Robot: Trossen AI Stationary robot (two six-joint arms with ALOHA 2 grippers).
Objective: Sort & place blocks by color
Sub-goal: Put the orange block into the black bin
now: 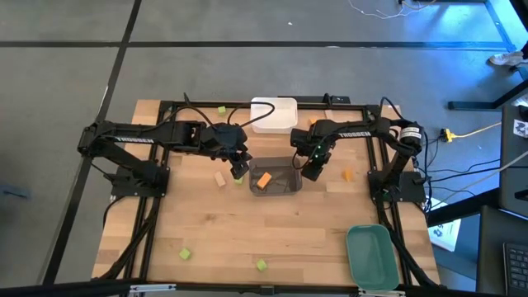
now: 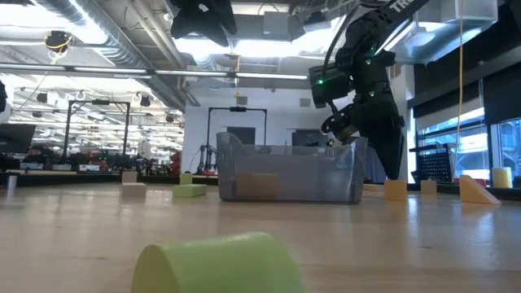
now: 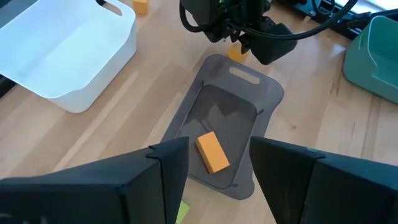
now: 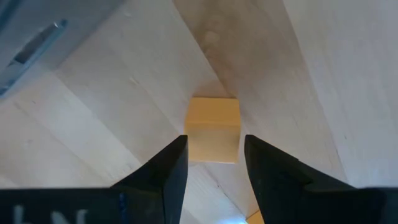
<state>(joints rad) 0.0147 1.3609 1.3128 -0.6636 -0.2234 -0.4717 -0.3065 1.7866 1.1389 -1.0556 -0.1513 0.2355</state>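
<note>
Dark and two-fingered, the right hand hangs just right of the picture's middle in the high view, at the right end of the grey bin, its fingers open and pointing down over the pale wooden bench. In the right wrist view an orange block lies on the bench just ahead of the gap between those fingers, not gripped; whether the tips touch it I cannot tell. The left hand hangs just left of centre, at the left end of the same bin, its fingers also spread and holding nothing. Below it, in the left wrist view, an orange block lies flat on the bin's floor. Going outward in the high view, a tan block sits on the bench just left of the left hand, with a green block beside the bin's left end. A small orange block lies to the right of the right hand. A white bin stands at the top middle of the bench, behind the grey one, and a second green block lies to its left. Two more green blocks lie well apart near the lower left and lower middle. A green bin stands in the lower right corner. In the low view a green block fills the near foreground.
</note>
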